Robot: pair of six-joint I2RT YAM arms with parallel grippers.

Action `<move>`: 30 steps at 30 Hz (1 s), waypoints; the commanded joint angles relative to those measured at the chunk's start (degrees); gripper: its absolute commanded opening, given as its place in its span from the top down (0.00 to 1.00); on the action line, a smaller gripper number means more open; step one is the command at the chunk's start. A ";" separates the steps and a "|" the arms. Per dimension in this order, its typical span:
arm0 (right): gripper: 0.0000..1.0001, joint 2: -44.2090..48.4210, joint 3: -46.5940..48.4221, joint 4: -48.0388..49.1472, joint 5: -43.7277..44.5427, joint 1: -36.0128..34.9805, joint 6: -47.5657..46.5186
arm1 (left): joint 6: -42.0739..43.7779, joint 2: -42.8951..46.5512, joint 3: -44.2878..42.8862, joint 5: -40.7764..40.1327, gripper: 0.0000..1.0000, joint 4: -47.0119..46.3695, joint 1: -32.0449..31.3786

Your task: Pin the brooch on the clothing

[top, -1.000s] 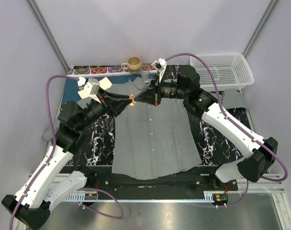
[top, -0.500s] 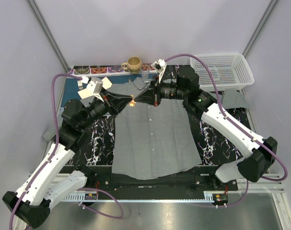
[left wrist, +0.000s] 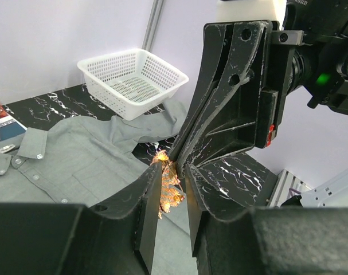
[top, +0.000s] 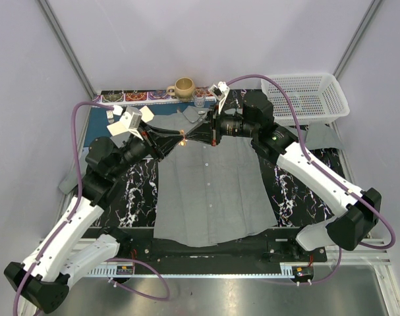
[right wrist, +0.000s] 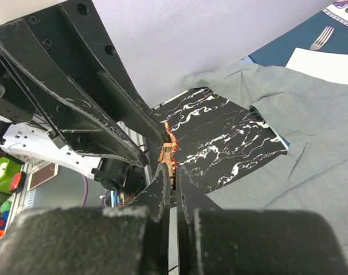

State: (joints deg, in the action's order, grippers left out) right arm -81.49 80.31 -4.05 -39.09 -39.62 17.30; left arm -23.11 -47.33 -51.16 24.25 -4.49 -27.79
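The brooch (left wrist: 169, 195) was up in the air, not on the cloth. It hung above the shirt (top: 209, 184), over the collar end, and no part of it touched the fabric. The right gripper (right wrist: 172, 172) was clamped tight on the brooch's upper tip. The left gripper (left wrist: 174, 177) came in from the opposite side with its jaws part-way apart, one on each flank of the ornament, and whether they pressed it or only bracketed it could not be told. So by my reading the pickup was done and the whole pinning was left: bring the brooch down, push the pin through, close it. The shirt lay flat and spread out, front up. The count: one brooch, one shirt, two grippers meeting on that brooch, one white basket (top: 305, 76) beyond the shirt's far right sleeve, and one mug (top: 184, 87) beyond its collar.
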 commanded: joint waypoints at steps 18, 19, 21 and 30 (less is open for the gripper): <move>1.00 3.27 -0.16 3.62 -2.92 -0.81 -0.69 | 0.96 -3.12 -1.84 -2.27 0.86 1.33 -0.07; 1.00 3.27 -0.24 3.62 -2.83 -0.81 -0.69 | 1.49 -3.03 -1.84 -2.45 0.89 1.76 -0.07; 1.00 3.36 -0.24 3.53 -2.75 -0.73 -0.51 | 2.28 -2.94 -2.10 -2.72 0.91 2.12 -0.07; 1.00 3.53 -0.60 3.61 -1.95 -0.64 0.01 | 2.20 -1.98 -1.23 -2.63 0.98 1.94 0.02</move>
State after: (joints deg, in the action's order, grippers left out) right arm -81.36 79.11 -4.25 -38.46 -39.53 16.71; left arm -21.98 -49.56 -51.77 23.75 -3.22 -27.88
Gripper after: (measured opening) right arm 0.022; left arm 0.044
